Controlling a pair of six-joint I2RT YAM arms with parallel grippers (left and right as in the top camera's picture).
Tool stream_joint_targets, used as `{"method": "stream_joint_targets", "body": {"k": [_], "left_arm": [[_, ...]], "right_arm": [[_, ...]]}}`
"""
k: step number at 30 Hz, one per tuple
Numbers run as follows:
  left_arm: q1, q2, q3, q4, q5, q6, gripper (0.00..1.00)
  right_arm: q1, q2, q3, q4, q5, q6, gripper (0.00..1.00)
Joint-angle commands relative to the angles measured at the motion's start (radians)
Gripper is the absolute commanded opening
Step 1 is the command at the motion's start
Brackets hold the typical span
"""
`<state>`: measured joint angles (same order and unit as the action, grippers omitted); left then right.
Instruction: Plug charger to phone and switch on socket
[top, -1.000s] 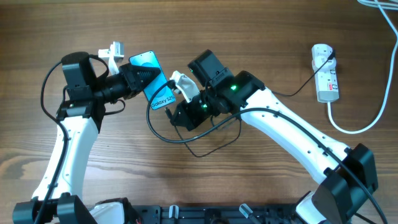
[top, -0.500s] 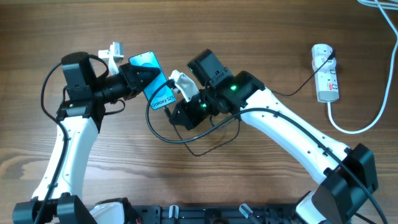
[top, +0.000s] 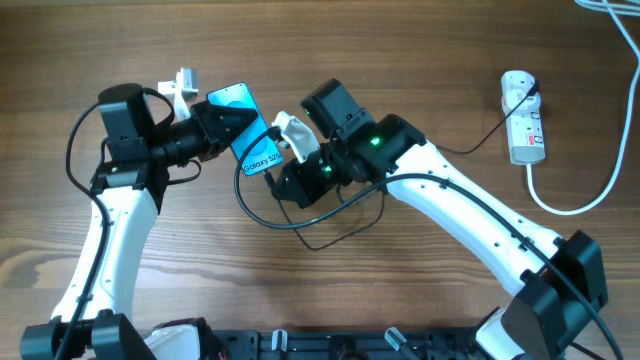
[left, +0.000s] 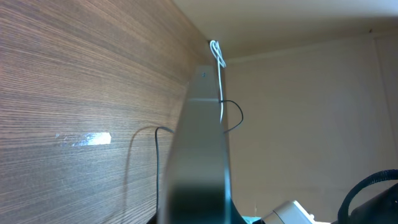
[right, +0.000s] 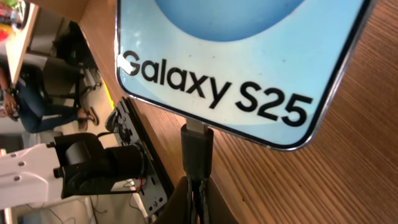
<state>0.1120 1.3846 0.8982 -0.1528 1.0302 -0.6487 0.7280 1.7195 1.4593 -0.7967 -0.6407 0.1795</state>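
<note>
My left pincer grips the phone, bright blue, saying Galaxy S25. My right pincer pinches the black charger tip at its bottom edge.

Angled inward, left pincer and right pincer closed (seemingly near-touching).

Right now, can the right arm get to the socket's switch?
Probably, once it lets go: the right gripper is shut on the charger at the phone. The socket lies on that arm's side of the table, little between.
</note>
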Motion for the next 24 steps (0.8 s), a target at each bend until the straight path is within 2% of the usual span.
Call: {"method": "stream_joint_targets", "body": {"k": [1, 10, 21, 22, 23, 24], "left_arm": [[-0.003, -0.001, 0.004, 0.002, 0.055, 0.018, 0.04], [-0.003, -0.001, 0.004, -0.049, 0.073, 0.122, 0.04], [-0.003, -0.001, 0.004, -0.055, 0.080, 0.090, 0.04], [-0.003, -0.001, 0.004, -0.054, 0.080, 0.077, 0.04], [-0.003, -0.001, 0.004, -0.053, 0.079, 0.072, 0.04], [-0.003, -0.001, 0.004, -0.053, 0.076, 0.072, 0.04]], "right_arm": [[-0.003, -0.012, 0.001, 0.027, 0.043, 0.051, 0.04], [-0.004, -0.012, 0.001, 0.114, 0.047, 0.060, 0.04], [-0.028, -0.012, 0.001, 0.247, 0.046, 0.085, 0.04], [-0.029, -0.012, 0.001, 0.245, 0.046, 0.083, 0.07], [-0.032, -0.013, 0.001, 0.237, 0.045, 0.084, 0.20], [-0.037, -0.016, 0.001, 0.227, 0.038, 0.083, 0.27]]}}
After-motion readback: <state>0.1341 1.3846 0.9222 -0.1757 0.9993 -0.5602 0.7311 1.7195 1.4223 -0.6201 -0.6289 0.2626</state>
